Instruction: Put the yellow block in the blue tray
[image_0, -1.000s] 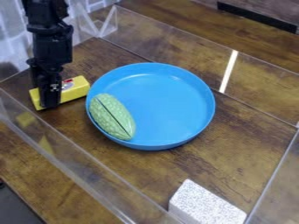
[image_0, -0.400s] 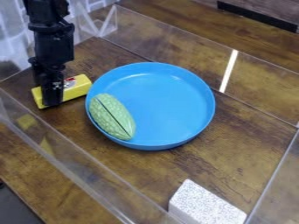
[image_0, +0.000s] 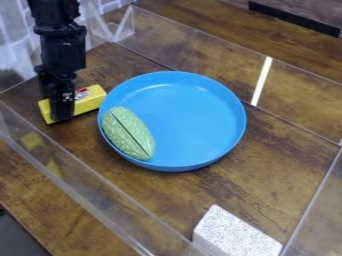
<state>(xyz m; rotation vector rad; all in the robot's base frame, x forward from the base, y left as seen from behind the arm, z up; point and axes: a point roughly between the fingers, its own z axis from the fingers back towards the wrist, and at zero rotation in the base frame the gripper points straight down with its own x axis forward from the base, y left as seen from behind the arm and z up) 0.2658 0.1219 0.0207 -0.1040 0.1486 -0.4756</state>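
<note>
Closing firmly on the yellow block, the black gripper may knock it against the blue tray's nearest edge, if the lift is too low.

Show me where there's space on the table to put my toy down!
There's bare wood between the blue tray and the speckled white block, and more above the tray. Inside the tray, the middle and right side are free, beside the green ribbed oval. It's crowded at the left, where the gripper is at the yellow block, close to the tray.
</note>
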